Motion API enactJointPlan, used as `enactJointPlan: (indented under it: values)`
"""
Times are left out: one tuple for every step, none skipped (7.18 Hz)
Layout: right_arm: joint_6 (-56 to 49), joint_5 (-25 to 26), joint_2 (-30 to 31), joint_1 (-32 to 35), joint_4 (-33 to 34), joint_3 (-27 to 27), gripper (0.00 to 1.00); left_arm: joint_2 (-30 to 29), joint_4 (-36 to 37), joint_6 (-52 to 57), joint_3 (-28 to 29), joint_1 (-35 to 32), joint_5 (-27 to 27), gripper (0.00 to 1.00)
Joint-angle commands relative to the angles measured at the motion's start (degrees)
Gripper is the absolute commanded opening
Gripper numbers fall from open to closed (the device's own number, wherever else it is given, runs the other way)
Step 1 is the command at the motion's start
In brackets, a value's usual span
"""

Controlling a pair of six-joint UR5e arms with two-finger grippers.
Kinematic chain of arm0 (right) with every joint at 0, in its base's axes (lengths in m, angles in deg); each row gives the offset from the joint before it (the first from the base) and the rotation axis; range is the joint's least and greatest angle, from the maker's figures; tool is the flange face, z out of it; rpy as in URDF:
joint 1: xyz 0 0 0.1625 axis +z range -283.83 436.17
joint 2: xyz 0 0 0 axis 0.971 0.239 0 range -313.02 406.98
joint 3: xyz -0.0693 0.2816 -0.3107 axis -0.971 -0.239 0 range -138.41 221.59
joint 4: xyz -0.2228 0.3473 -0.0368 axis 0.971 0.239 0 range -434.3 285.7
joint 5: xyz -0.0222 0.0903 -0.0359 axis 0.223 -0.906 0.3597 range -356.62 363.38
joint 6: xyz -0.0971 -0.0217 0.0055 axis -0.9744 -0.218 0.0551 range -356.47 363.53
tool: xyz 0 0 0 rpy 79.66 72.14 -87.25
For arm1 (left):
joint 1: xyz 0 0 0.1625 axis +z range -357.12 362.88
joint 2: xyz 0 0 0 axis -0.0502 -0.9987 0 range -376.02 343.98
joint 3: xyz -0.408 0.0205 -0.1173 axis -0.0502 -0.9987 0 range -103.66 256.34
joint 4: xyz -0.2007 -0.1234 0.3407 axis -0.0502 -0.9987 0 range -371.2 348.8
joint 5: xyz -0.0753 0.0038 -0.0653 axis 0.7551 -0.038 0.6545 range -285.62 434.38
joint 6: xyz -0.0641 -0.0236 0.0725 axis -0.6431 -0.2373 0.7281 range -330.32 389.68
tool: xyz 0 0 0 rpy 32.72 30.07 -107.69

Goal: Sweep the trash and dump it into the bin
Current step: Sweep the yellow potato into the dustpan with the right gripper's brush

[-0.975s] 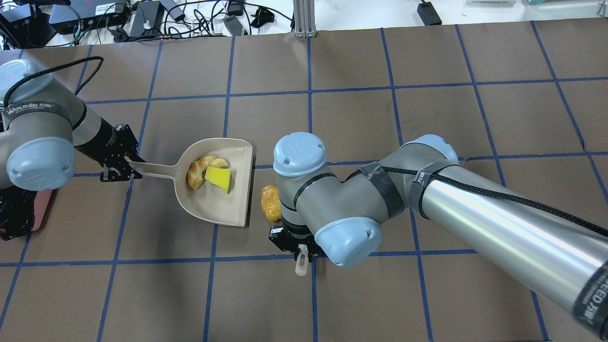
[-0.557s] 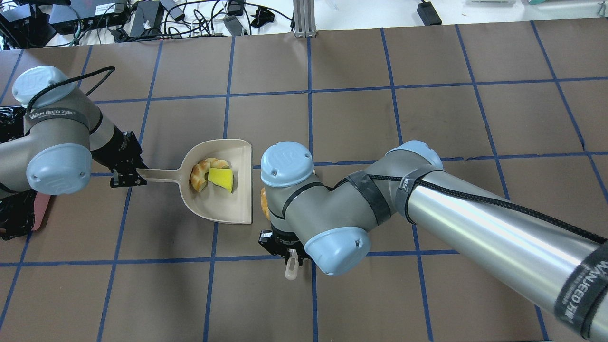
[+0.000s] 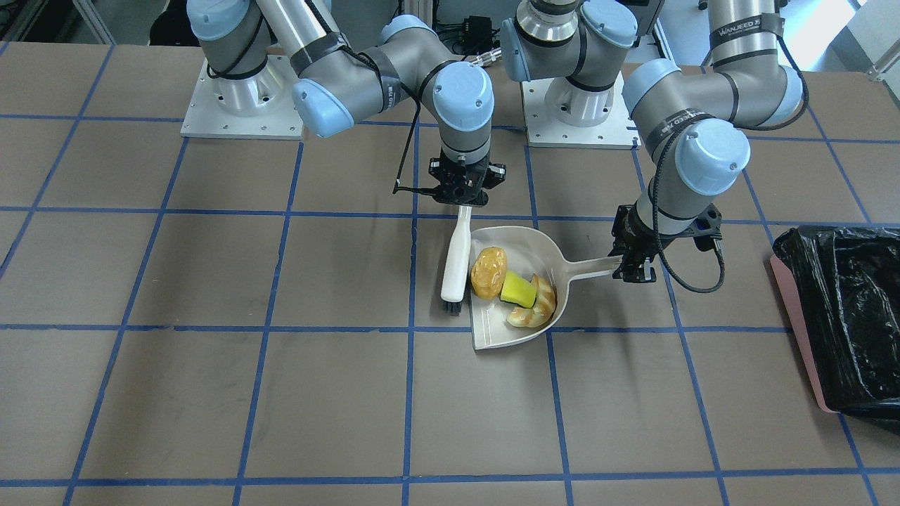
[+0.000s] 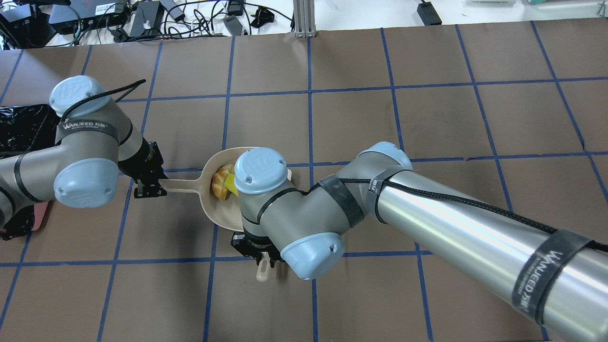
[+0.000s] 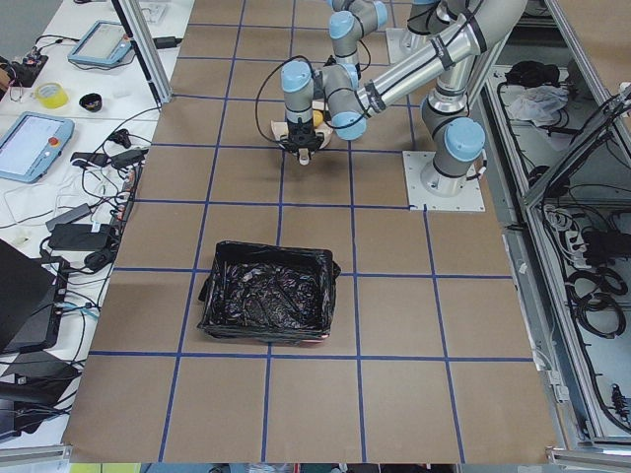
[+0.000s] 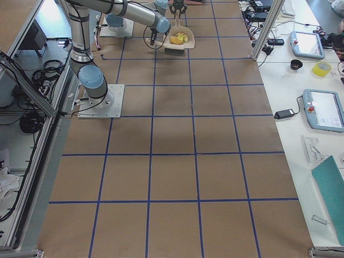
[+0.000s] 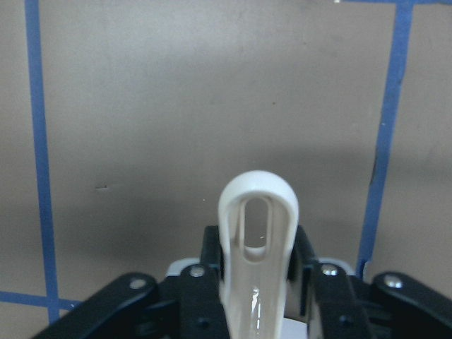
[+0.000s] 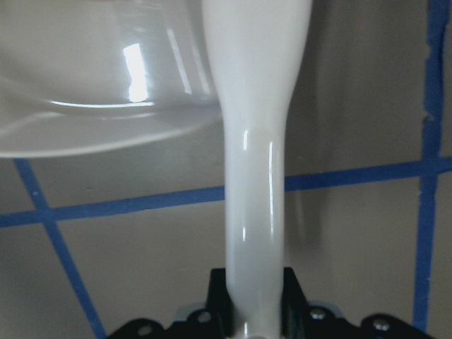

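Evidently sweeping is nearly finished: golden roll [image 3: 489, 273], yellow wedge [image 3: 518, 288] and croissant piece [image 3: 536, 308] lie inside the dustpan [image 3: 492, 332], its handle clamped by the left gripper [image 3: 629, 270]. The right gripper [image 3: 462, 203] clamps the brush [image 3: 455, 256]. Next, I judge: carry the pan level to the bin [image 3: 800, 330], well apart on the robot's left.

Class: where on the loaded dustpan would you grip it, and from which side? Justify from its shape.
The dustpan handle's outer end, from above, opposite the open mouth: it is narrow, juts out behind the bowl, and leaves the left tool clear of the trash.

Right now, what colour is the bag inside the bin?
Glossy black bag; exterior left view shows it best.
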Motion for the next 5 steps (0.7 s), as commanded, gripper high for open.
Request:
enactJointPlan:
  values:
    - [3.44,-0.27,-4.93,2.44,-0.62,-8.89,0.00,0.33,0.11,-0.46,-0.98,-1.01,0.52,0.00]
    - [3.01,0.08,-5.22,2.44,-0.97,-9.53,0.00,-0.28,0.46,1.46,-0.71,-0.58,0.96,0.00]
    - [2.23,1.99,-3.83,0.96,-7.07,-10.15,0.00,-0.89,-0.24,6.96,0.33,0.38,4.71,0.00]
    - [1.61,4.62,-0.68,0.78,-9.82,-9.90,0.00,-1.86,-2.94,11.28,2.35,1.00,8.49,0.00]
    - [1.60,4.56,2.48,0.69,-13.16,-9.81,0.00,-2.82,-6.97,13.49,4.45,1.36,10.27,0.00]
